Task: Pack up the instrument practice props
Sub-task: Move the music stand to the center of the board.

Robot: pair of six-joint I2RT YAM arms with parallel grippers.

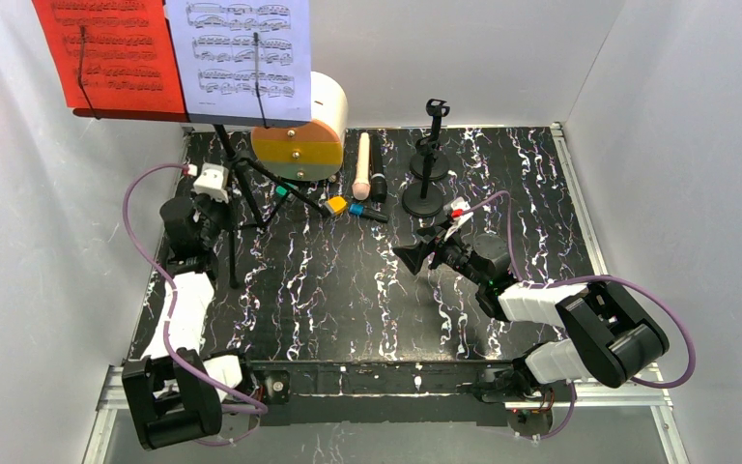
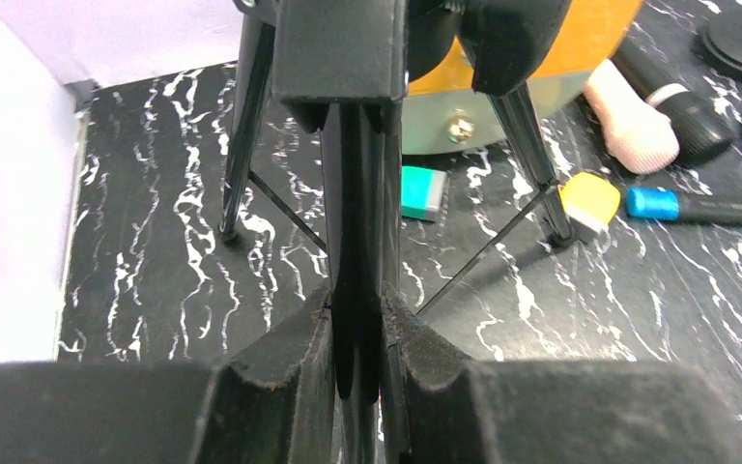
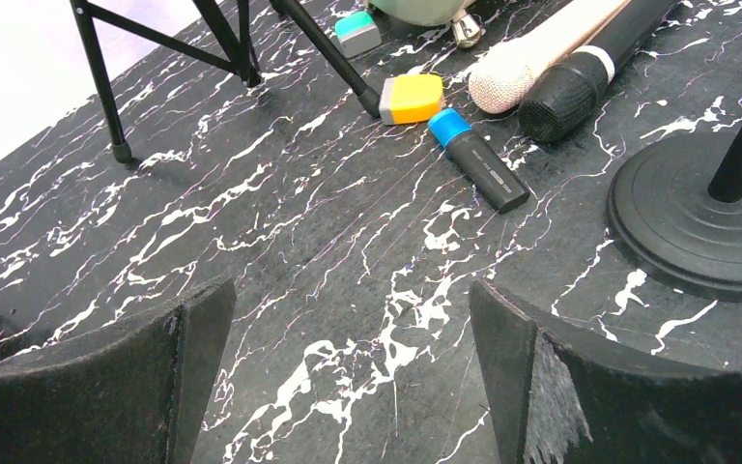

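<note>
The black music rack on tripod legs (image 1: 229, 164) stands at the back left, holding a red page (image 1: 106, 53) and a white page (image 1: 246, 53). My left gripper (image 1: 222, 224) is shut on one of its black legs (image 2: 357, 213), with the pads pressed on both sides. A cream microphone (image 1: 363, 164) and a black microphone (image 1: 379, 187) lie side by side at the back centre. Two black round-based mic holders (image 1: 423, 198) (image 1: 431, 159) stand to their right. My right gripper (image 1: 415, 253) is open and empty, low over the table (image 3: 353, 338), short of the microphones (image 3: 531, 63).
A cream drum-shaped case with an orange and green front (image 1: 299, 135) sits behind the tripod. A blue-capped marker (image 3: 478, 159), a yellow-and-grey block (image 3: 411, 99) and a teal-and-grey block (image 3: 357, 31) lie by the tripod feet. White walls enclose the black marbled table (image 1: 348, 290).
</note>
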